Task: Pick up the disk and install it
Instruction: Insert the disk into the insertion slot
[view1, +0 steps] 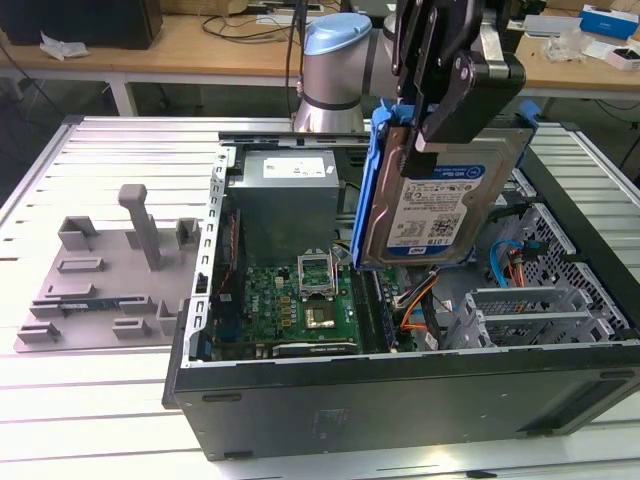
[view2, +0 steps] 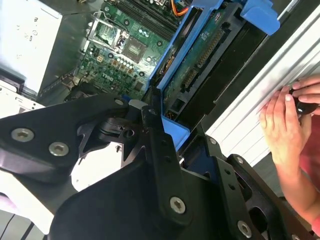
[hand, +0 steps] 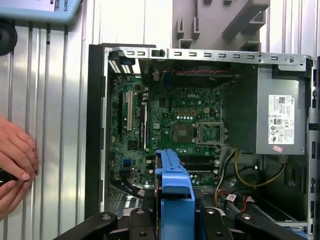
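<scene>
Disk (view1: 430, 205) was held upright, label facing the exterior view, above the open case (view1: 400, 405) and seemingly clear of the motherboard (view1: 290, 295). Gripper (view1: 432, 135) was clamped on its upper edge. A hand (hand: 15, 155) was seen resting beside the case.

Robotics lab: slatted metal table (view1: 100, 150), wooden workbenches (view1: 190, 50).

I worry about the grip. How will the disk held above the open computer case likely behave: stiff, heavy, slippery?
The disk looks rigid: its flat metal body hangs straight, without sagging. It is probably dense for its size. Held by the gripper only at its upper edge, it might swing or slip if bumped.
</scene>
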